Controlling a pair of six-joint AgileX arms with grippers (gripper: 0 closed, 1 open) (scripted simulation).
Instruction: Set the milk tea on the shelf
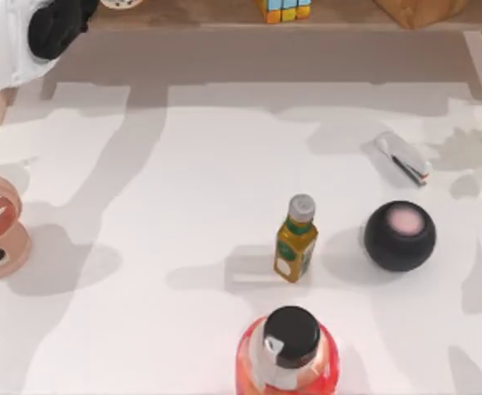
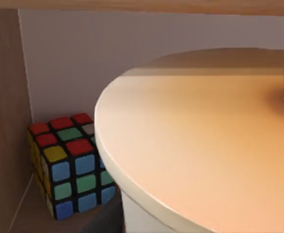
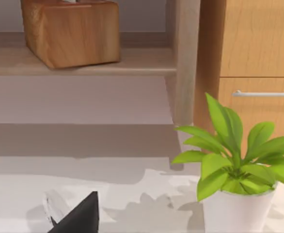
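Your left arm point(image 1: 27, 37) reaches over the far left corner of the table, its white casing and black wrist seen from above. A dark fingertip point(image 3: 79, 218) of your right gripper juts low over the table's right side.

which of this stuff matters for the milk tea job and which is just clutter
Job: milk tea; shelf.

Lying about: rubik's cube; yellow-green bottle; red bottle; black ball; stapler; wooden block; potted plant.
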